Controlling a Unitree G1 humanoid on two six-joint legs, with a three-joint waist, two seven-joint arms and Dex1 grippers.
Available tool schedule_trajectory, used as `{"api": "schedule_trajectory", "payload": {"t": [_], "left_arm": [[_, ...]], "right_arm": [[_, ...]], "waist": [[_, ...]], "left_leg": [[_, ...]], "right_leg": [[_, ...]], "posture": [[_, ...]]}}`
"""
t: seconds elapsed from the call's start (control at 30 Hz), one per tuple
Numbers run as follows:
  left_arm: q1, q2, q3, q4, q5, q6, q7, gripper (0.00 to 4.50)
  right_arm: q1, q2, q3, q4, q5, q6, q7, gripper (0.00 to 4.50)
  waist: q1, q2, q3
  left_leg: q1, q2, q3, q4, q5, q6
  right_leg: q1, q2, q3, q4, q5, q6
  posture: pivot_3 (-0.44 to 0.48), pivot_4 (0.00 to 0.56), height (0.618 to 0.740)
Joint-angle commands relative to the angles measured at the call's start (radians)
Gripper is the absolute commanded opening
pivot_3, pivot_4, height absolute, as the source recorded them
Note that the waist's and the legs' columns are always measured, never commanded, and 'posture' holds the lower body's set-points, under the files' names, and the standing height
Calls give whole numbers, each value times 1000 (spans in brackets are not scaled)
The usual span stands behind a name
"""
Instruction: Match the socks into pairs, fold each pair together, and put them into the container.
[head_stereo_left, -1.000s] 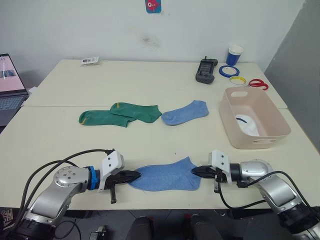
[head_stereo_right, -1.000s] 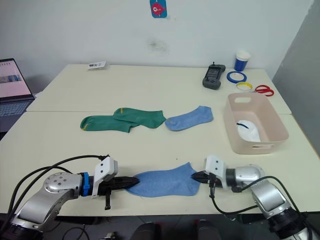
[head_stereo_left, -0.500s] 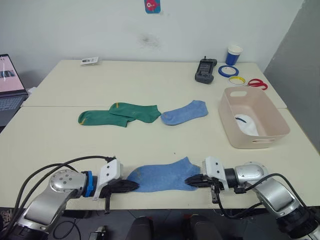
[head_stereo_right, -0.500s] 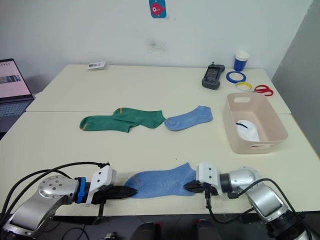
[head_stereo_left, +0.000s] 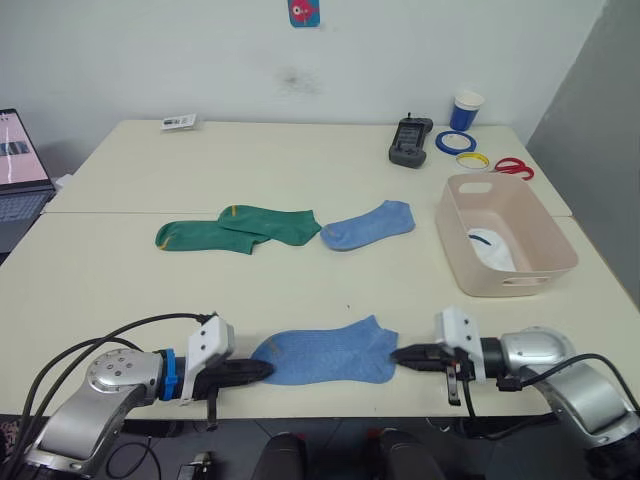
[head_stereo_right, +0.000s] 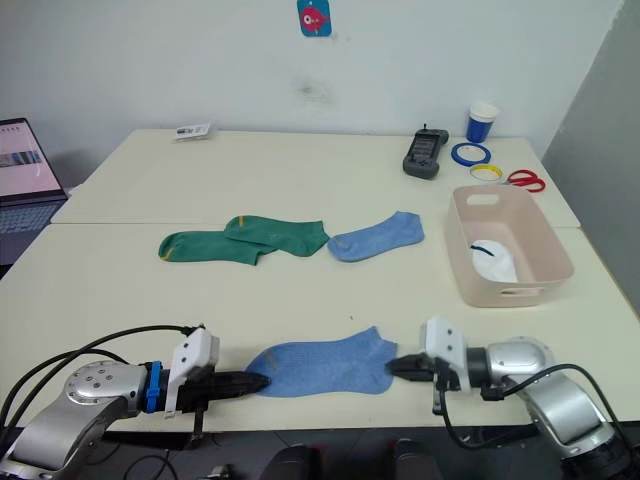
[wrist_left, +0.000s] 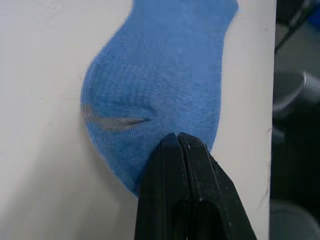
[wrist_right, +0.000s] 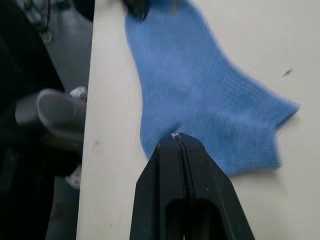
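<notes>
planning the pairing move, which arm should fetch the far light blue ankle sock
Right, probably: the far light blue ankle sock lies right of centre, nearer the right gripper than the left gripper, which is at the near blue sock's left end.

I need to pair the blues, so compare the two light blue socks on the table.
The near light blue sock lies at the table's front edge, with the left gripper and the right gripper shut at its two ends; the far light blue sock lies untouched mid-table beside the green socks. The near one lies level, the far one slanted. Both are flat, same colour.
</notes>
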Motion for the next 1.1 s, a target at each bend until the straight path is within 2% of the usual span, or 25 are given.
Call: {"api": "schedule_trajectory", "payload": {"t": [0.03, 0.1, 0.2, 0.33, 0.57, 0.6, 0.63, 0.77, 0.93, 1.1], "left_arm": [[-9, -8, 149, -41, -108, 101, 83, 0], [-21, -45, 250, -25, -162, 155, 175, 0], [-34, -97, 330, 22, -160, 153, 266, 573], [-53, -179, 402, 121, -96, 65, 391, 1850], [17, -222, 441, 197, -16, -72, 433, 4064], [27, -227, 442, 199, -6, -90, 438, 4413], [33, -231, 442, 199, 0, -102, 442, 4465], [52, -250, 432, 173, -3, -131, 436, 4465], [49, -218, 407, 142, -14, -86, 409, 4465], [-8, -173, 339, 67, -26, -31, 361, 4465]], "right_arm": [[29, 19, -115, -93, 69, 73, -103, 16], [39, 61, -175, -108, 58, 81, -205, 16], [27, 113, -200, -61, -41, 32, -327, 616], [54, 165, -227, 24, -114, -38, -420, 2023], [119, 200, -257, 126, -193, -192, -477, 4459], [131, 204, -254, 123, -196, -200, -479, 4500], [138, 205, -251, 120, -198, -205, -480, 4500], [152, 202, -229, 77, -189, -186, -455, 4500], [131, 162, -193, -21, -143, -93, -383, 4500], [16, 113, -125, -132, -99, 70, -340, 4500]], "waist": [[1, 0, 0], [1, 0, 0], [-1, 0, 0], [0, -1, -1], [0, -1, -1], [0, -1, -1], [0, -1, -1], [0, -2, -1], [0, -2, -1], [0, -2, -1]], "left_leg": [[0, 0, 0, 0, 0, 0], [0, -1, 0, 0, 0, 0], [0, -3, 1, 0, 0, 0], [0, -5, 1, 0, 1, -1], [0, -4, 2, 0, 1, -1], [0, -4, 2, 0, 1, -1], [0, -4, 2, 0, 1, -1], [0, -4, 2, 0, 1, -1], [0, -4, 1, 0, 1, -1], [0, -4, 1, 0, 1, -1]], "right_leg": [[0, 0, 0, 0, 0, 0], [0, 0, 0, 0, 0, 0], [0, -1, 1, 0, 0, 0], [0, -1, 1, 0, 0, 0], [0, -1, 2, 0, 0, 0], [0, -1, 2, 0, 0, 0], [0, -3, 2, 0, 0, 0], [0, -3, 1, 1, 0, 0], [0, -3, 1, 1, 0, 0], [0, -3, 1, 1, 0, 0]], "posture": [[0, 150, 740], [0, 150, 740], [0, 150, 740], [0, 150, 740], [0, 150, 740], [0, 150, 740], [0, 150, 740], [0, 150, 740], [0, 150, 740], [0, 150, 740]]}}
